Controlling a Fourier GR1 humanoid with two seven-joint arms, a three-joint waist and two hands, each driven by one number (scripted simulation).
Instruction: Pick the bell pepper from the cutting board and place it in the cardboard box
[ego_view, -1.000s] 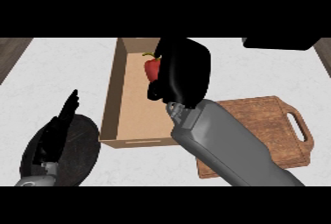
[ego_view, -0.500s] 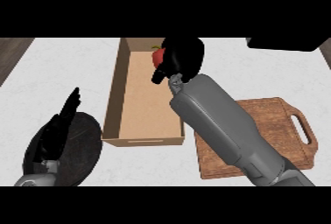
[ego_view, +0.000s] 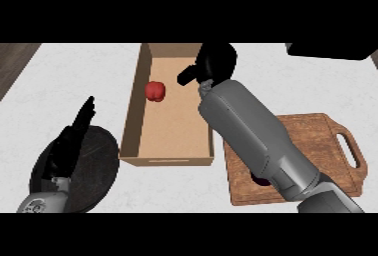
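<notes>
While pepper (ego_view: 155, 91) lies in box (ego_view: 167, 150), upper left of frame, right hand (ego_view: 212, 65) hangs above the box's right wall, fingers relaxed, holding nothing. Advice: lift straight, avoid the wall.

The cardboard box (ego_view: 168, 131) has matt, pale brown walls and a smooth, flat floor of the same plain card. The bell pepper (ego_view: 155, 91) inside looks smooth and red with a slight sheen. The cutting board (ego_view: 336, 165) is brown wood with visible grain, dull rather than polished. The table (ego_view: 81, 75) is a pale, faintly speckled stone-like surface. The right hand (ego_view: 214, 62) is matt black; its forearm looks like smooth grey plastic or metal.
</notes>
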